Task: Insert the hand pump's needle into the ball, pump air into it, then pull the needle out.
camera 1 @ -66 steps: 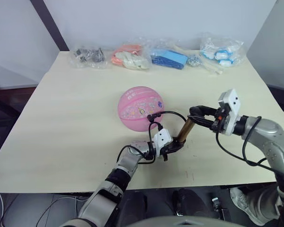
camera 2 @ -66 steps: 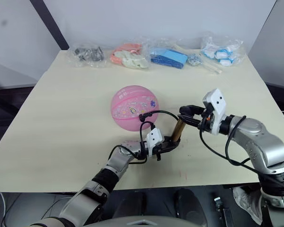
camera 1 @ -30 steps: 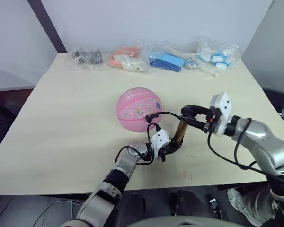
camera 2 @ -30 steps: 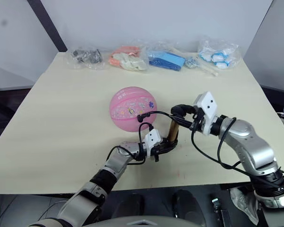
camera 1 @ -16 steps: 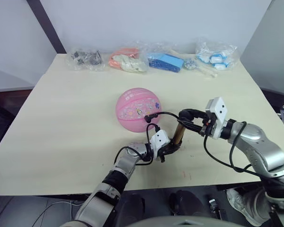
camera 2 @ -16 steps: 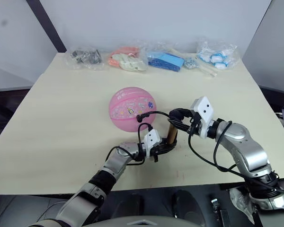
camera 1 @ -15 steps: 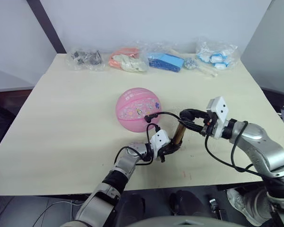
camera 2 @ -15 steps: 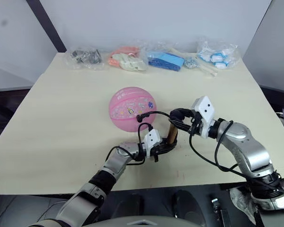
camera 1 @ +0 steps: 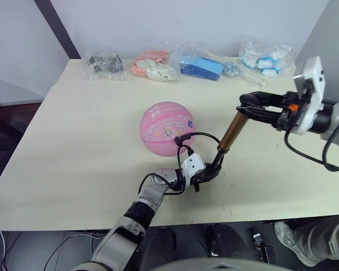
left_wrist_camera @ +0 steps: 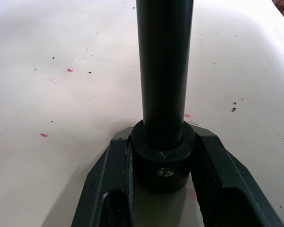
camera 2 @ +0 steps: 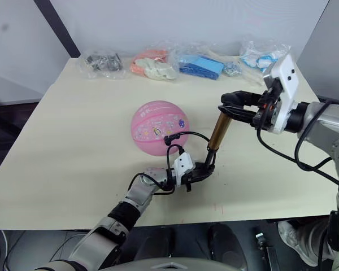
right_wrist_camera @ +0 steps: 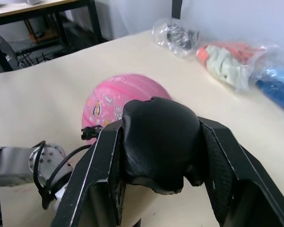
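table (camera 1: 73, 141): beige | far edge: four clear bags (camera 1: 105, 64), (camera 1: 153, 65), (camera 1: 201, 66), (camera 1: 264, 59) in a row

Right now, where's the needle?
In the head views the needle sits at the ball's near-right side, apparently pushed in, at the end of the black hose looping back to the hand pump just right of the ball.

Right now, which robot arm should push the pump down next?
The right. Its end effector grips the hand pump's raised top, with the barrel pulled up along the rod. The left end effector clamps the bottom cap, steadying it.
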Controlling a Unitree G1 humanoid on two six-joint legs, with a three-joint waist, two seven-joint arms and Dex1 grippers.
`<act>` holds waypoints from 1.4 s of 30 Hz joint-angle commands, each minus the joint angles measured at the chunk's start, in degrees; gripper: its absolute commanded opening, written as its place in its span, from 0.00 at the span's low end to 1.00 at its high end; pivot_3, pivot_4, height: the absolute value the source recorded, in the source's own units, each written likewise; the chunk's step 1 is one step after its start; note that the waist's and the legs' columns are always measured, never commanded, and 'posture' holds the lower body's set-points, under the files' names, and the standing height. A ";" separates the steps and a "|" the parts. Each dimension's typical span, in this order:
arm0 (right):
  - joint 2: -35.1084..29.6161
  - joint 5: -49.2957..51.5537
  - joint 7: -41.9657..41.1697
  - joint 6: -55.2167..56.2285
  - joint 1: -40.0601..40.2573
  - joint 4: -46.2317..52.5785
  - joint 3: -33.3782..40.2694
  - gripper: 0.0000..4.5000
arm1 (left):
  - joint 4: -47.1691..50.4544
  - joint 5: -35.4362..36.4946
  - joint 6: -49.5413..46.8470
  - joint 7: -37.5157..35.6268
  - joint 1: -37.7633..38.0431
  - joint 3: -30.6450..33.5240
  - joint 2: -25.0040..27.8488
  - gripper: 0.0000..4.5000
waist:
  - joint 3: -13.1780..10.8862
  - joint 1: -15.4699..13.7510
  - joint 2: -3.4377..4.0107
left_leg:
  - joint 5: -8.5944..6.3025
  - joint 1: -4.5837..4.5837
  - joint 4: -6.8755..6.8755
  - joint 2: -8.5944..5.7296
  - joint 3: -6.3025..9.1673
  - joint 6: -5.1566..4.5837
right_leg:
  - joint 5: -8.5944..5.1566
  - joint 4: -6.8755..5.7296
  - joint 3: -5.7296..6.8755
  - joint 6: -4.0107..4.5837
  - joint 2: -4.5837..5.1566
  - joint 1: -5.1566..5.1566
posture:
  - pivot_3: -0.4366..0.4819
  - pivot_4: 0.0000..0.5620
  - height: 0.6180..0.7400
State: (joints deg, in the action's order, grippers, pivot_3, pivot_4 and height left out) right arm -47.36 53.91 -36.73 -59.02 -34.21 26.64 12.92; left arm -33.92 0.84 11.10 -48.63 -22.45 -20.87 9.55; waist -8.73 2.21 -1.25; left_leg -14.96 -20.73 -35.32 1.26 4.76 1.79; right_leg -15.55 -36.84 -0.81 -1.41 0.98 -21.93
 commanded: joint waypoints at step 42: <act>6.99 -11.78 -4.28 12.56 9.81 -2.19 -6.94 0.36 | -7.96 -3.26 -4.10 1.02 3.68 -0.42 2.36 0.25 | 0.95 0.13 -0.10 | -0.01 0.71 0.20 0.08 0.00 0.00 | -0.08 -0.08 -0.04 0.10 -0.11 0.54 | 0.48 0.27 1.00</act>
State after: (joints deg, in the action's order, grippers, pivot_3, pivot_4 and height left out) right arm -38.84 38.04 -41.00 -44.50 -21.43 21.62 -0.06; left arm -35.19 0.75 11.10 -48.12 -22.36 -20.79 9.38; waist -7.78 2.34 -1.35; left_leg -14.98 -20.16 -35.14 1.33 4.74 1.79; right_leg -15.63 -36.92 -0.87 -1.31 0.88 -21.51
